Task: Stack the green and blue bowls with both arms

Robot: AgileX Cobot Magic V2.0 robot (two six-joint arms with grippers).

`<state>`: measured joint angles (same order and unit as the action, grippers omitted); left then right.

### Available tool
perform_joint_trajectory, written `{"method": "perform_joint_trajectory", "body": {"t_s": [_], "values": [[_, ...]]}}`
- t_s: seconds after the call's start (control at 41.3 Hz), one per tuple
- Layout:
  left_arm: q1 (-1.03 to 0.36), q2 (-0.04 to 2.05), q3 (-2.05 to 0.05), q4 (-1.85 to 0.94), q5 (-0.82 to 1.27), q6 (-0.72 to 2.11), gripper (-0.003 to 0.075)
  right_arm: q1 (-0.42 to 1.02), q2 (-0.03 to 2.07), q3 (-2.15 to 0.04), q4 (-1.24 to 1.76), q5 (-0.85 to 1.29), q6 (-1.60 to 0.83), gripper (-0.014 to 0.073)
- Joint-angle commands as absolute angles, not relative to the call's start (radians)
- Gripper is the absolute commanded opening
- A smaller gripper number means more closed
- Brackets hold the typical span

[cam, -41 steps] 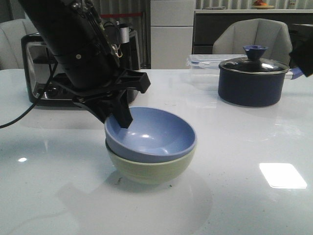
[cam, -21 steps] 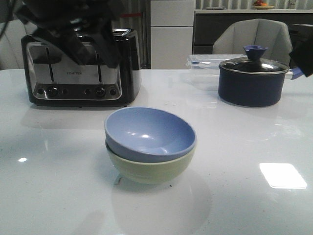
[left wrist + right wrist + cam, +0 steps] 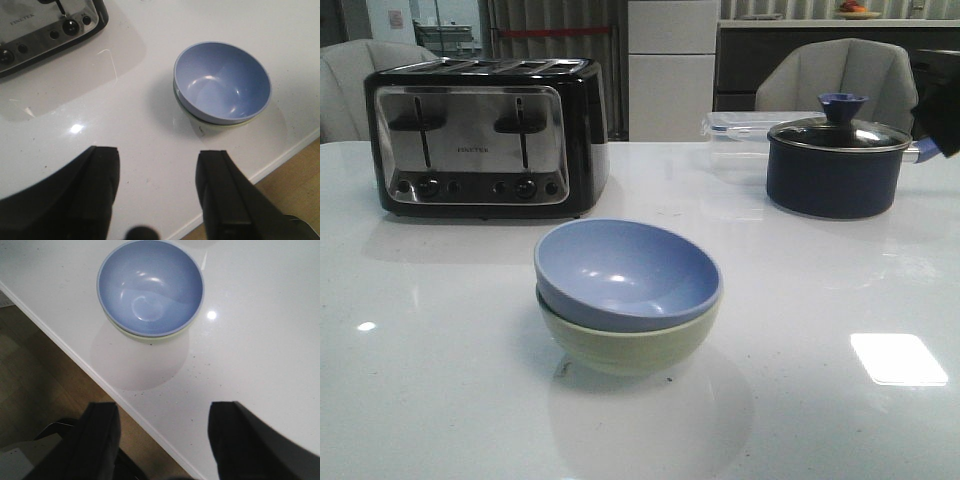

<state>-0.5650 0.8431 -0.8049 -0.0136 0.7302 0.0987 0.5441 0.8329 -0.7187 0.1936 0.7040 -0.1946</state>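
The blue bowl sits nested inside the green bowl at the middle of the white table, slightly tilted. The stack also shows in the left wrist view, blue bowl over a sliver of green bowl, and in the right wrist view, blue bowl over green rim. My left gripper is open and empty, high above the table, apart from the bowls. My right gripper is open and empty above the table's front edge. Only a dark part of the right arm shows in the front view.
A black and chrome toaster stands at the back left. A dark navy pot with glass lid stands at the back right, with a clear plastic box behind it. The table's front edge borders wooden floor.
The left arm has let go of the blue bowl's rim and lifted up out of the front view. The bowls stay stacked. The right arm has not moved.
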Motion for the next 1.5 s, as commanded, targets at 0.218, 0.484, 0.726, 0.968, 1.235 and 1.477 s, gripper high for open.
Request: {"method": "perform_joint_trajectory", "body": {"t_s": [0.218,0.484,0.726,0.968,1.235,1.477], "values": [[-0.573,0.605,-0.679,0.0,0.675,0.098,0.0402,0.543,0.828,-0.747,0.179,0.647,-0.205,0.0496],[-0.573,0.582,-0.638,0.032,0.675,0.098,0.026,0.543,0.828,-0.747,0.149,0.648,-0.205,0.0231],[-0.573,0.582,-0.638,0.039,0.675,0.098,0.0095,0.543,0.828,-0.747,0.149,0.648,-0.205,0.0057],[-0.573,0.582,-0.638,0.039,0.675,0.098,0.0093,0.543,0.828,-0.747,0.149,0.648,-0.205,0.0057],[-0.573,0.577,-0.636,0.039,0.673,0.098,0.0093,0.543,0.828,-0.747,0.149,0.648,-0.205,0.0057],[-0.429,0.412,-0.512,0.051,0.511,0.098,0.0093,0.543,0.828,-0.747,0.149,0.648,-0.205,0.0057]]}}
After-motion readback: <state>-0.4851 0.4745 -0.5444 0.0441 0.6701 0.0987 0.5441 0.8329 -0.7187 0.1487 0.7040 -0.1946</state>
